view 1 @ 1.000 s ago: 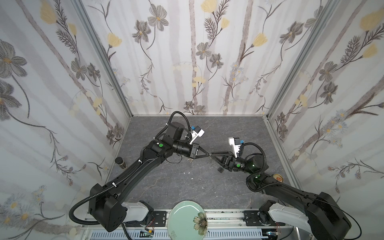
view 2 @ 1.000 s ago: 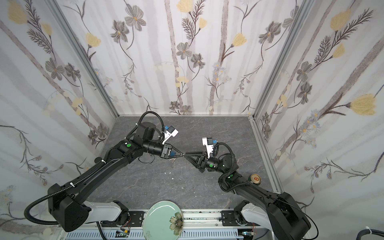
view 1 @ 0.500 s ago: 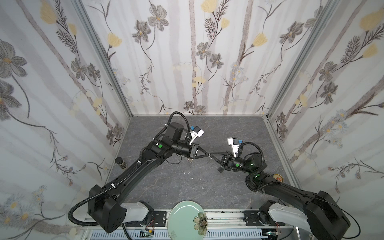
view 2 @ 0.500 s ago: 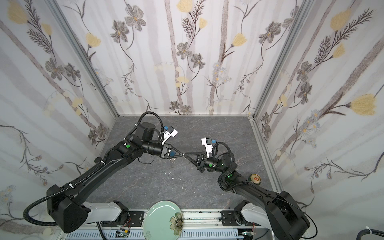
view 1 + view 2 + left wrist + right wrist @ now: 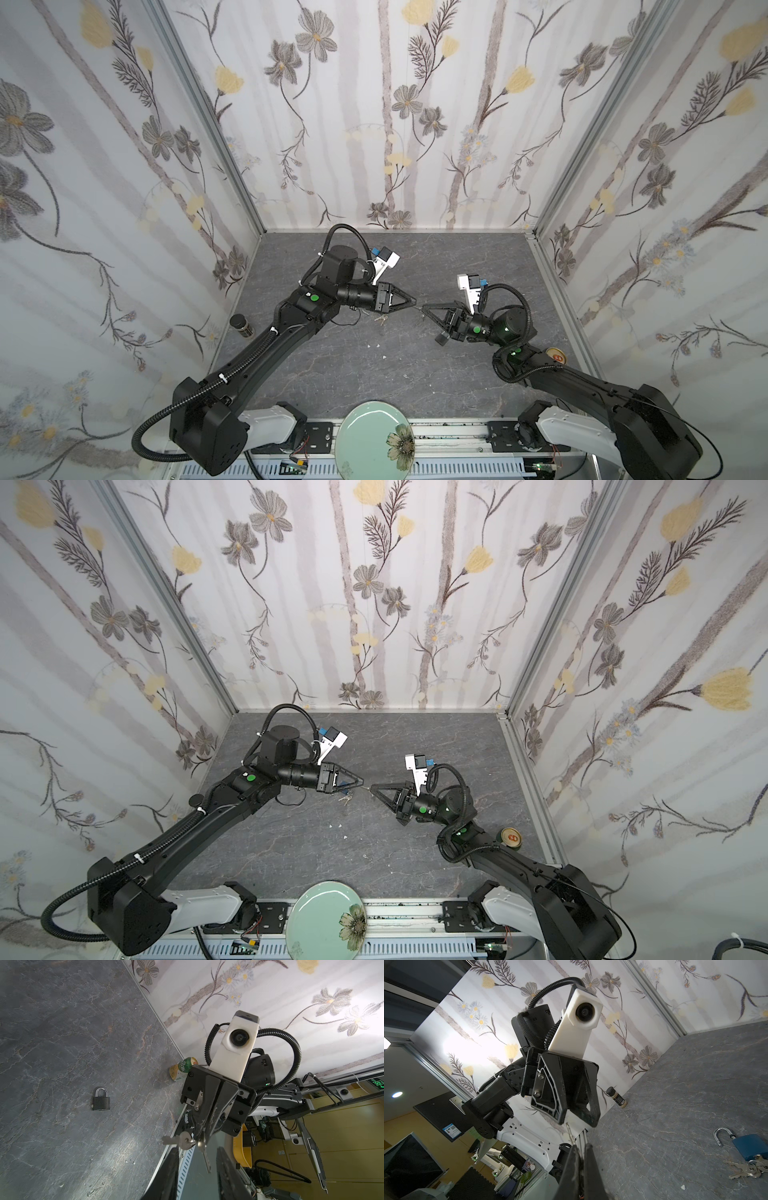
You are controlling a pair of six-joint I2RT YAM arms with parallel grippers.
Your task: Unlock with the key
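Left end effector (image 5: 197,1148) has spread off key (image 5: 205,1159); right end effector (image 5: 582,1146) pinches it.

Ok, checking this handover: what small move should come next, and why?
Probably draw the left gripper straight back: its jaws stand open either side of the key bunch, which the right gripper pinches shut, and the black padlock lies on the table, shackle closed.

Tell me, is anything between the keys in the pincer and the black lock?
Nothing visible: only bare grey tabletop lies between the silver keys in the right pincer and the closed black padlock.
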